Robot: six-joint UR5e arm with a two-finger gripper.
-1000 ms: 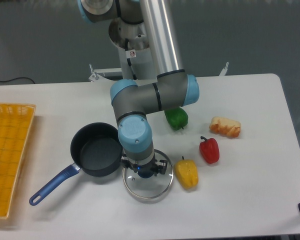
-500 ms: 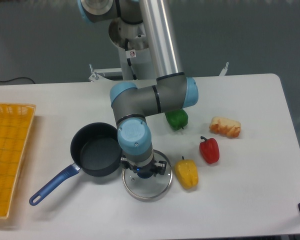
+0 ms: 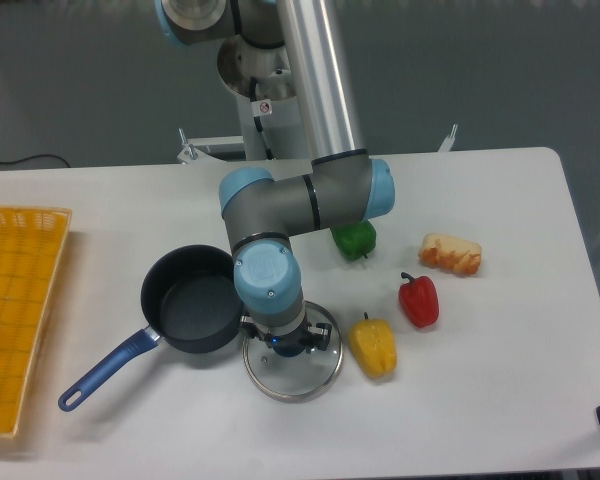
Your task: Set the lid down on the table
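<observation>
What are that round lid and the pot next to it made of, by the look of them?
The lid looks like clear glass with a thin, shiny metal rim: the white table shows through the disc. The pot seems to be dark, matte-coated metal, though the coating can't be told for sure. Its blue handle looks like smooth plastic.

Backdrop: plain grey-teal wall (image 3: 500,70) behind the white bench (image 3: 500,400); black cable (image 3: 25,160) at bench's far-left edge.
</observation>
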